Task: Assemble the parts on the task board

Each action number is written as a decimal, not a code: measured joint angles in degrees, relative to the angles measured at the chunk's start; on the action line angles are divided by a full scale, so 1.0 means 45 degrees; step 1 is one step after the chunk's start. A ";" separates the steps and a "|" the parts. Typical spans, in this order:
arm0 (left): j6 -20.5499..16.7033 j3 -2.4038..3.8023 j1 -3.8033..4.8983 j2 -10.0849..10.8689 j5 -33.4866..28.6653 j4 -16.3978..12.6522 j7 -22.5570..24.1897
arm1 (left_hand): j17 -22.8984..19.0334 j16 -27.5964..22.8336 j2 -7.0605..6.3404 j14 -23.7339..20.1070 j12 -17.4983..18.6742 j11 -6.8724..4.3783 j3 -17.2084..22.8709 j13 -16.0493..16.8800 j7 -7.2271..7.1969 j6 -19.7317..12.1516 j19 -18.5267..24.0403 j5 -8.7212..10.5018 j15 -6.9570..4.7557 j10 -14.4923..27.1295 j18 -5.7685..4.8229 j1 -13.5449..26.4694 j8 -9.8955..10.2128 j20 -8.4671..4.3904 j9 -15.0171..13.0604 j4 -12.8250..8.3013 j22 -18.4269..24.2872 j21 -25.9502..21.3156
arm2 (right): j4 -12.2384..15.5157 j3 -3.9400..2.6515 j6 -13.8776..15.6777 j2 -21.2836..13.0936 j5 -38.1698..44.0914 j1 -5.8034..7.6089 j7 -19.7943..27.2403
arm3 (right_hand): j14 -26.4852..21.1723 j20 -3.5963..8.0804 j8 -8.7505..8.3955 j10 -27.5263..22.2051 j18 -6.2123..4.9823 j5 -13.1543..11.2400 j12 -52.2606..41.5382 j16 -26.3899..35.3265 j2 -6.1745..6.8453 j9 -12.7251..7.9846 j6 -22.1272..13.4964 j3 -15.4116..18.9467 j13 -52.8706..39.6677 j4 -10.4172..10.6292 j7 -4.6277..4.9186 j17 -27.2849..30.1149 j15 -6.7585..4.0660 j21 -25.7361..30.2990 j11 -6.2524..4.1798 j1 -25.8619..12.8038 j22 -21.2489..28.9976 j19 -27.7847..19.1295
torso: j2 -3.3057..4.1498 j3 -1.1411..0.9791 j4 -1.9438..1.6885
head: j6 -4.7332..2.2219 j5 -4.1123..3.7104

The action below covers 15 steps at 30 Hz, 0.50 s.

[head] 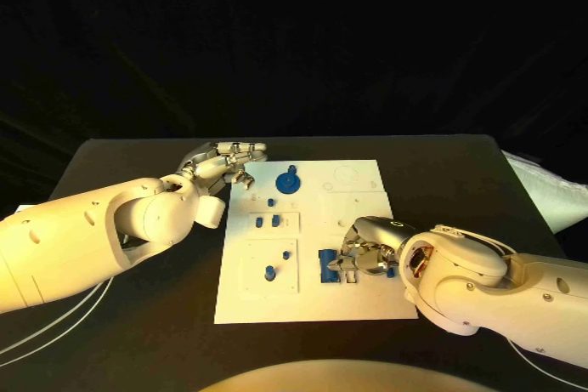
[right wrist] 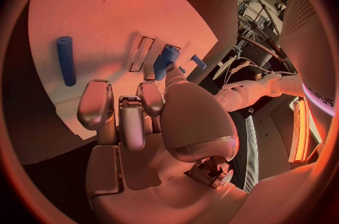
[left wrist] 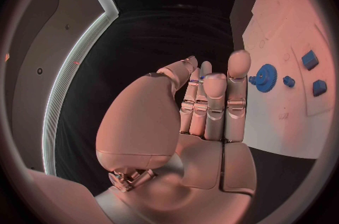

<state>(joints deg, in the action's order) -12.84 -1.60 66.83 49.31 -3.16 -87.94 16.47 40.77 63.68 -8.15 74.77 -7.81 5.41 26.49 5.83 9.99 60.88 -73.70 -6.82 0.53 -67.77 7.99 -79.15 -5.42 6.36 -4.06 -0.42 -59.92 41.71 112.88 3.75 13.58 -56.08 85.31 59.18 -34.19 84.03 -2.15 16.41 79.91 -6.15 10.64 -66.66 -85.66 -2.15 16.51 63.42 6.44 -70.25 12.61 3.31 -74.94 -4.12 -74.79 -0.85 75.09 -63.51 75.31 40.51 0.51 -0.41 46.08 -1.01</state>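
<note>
White task board (head: 355, 303) carries small blue parts, including a round gear (head: 287, 184). Left hand (head: 228, 163), beside the gear, is empty with fingers straight; right hand (head: 363, 254) is beside a blue block (head: 327, 266).

Flat white rectangular task board (head: 349, 303) on matte black table (head: 147, 324); small blue plastic parts, including a blue toothed gear (head: 287, 184).

Two bulky white arms with smooth, rounded shells and small dark screw holes. Each ends in a silver metallic hand: the left hand (head: 224, 164), the right hand (head: 363, 249). Thin white cables (head: 43, 324) trail beneath the left arm (head: 92, 235).
</note>
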 measured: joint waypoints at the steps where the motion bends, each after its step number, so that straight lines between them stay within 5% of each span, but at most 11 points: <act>1: 0.0000 0.0000 0.0000 0.0005 0.0000 -0.0001 -0.0002 | 0.0000 0.0000 0.0000 0.0000 0.0000 0.0000 0.0000 0.0000 0.0000 0.0000 0.0000 0.0000 0.0000 0.0000 -0.0001 0.0000 0.0000 0.0000 0.0000 0.0000 0.0000 0.0000 | -0.0010 0.0000 -0.0022 0.0000 0.0006 0.0000 0.0000 | 0.0021 0.0000 0.0000 0.0000 0.0000 -0.0035 0.0000 0.0000 0.0029 0.0001 0.0000 0.0008 0.0001 -0.0051 0.0000 0.0000 -0.0020 0.0000 0.0000 0.0034 0.0000 0.0000 | 0.0000 0.0000 0.0001 | 0.0001 0.0006; 11: 0.0001 -0.0001 -0.0001 0.0032 0.0001 -0.0010 -0.0020 | 0.0001 0.0000 0.0000 0.0000 0.0000 0.0000 0.0000 -0.0002 0.0000 0.0000 0.0000 0.0000 0.0000 0.0000 0.0000 0.0000 0.0000 0.0000 0.0000 0.0000 -0.0001 0.0000 | 0.0270 0.0000 0.0231 -0.0517 0.0083 -0.0005 0.0062 | 0.0023 -0.0001 -0.0002 0.0001 -0.0001 -0.0123 0.0204 0.0000 0.0152 0.0012 0.0000 0.0128 0.0085 -0.0170 0.0000 0.0002 -0.0018 0.0001 0.0001 0.0288 0.0095 0.0000 | 0.0000 -0.0016 0.0020 | 0.0006 -0.0004; 15: 0.0001 -0.0001 -0.0002 0.0032 0.0001 -0.0001 -0.0021 | 0.0000 0.0000 0.0000 0.0000 0.0000 0.0000 0.0000 -0.0002 0.0000 0.0000 0.0000 0.0000 0.0001 0.0000 0.0001 0.0000 0.0000 0.0000 0.0000 0.0000 -0.0001 0.0000 | 0.0552 -0.0005 0.0780 -0.1077 0.0028 0.0067 0.0272 | 0.0023 -0.0001 -0.0215 -0.0114 0.0000 0.0004 0.0550 0.0001 0.0242 -0.0064 -0.0354 0.0238 0.0384 -0.0167 0.0210 0.0002 -0.0017 0.0001 0.0157 0.0368 0.0131 0.0000 | -0.0011 -0.0020 0.0028 | 0.0005 -0.0049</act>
<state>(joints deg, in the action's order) -12.83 -1.60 66.82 49.45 -3.15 -87.94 16.38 40.77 63.68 -8.14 74.77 -7.81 5.41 26.49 5.82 9.99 60.88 -73.70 -6.82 0.53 -67.77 8.00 -79.15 -5.42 6.36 -4.06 -0.42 -59.92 41.71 115.37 3.73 17.09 -60.92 85.43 59.49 -32.97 84.14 -2.16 15.44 79.39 -6.15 10.66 -64.19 -85.66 -1.06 16.22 61.83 7.51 -68.52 11.86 4.26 -74.93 -4.20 -74.78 -0.14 76.74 -62.92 75.30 40.46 0.42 -0.28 46.10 -1.22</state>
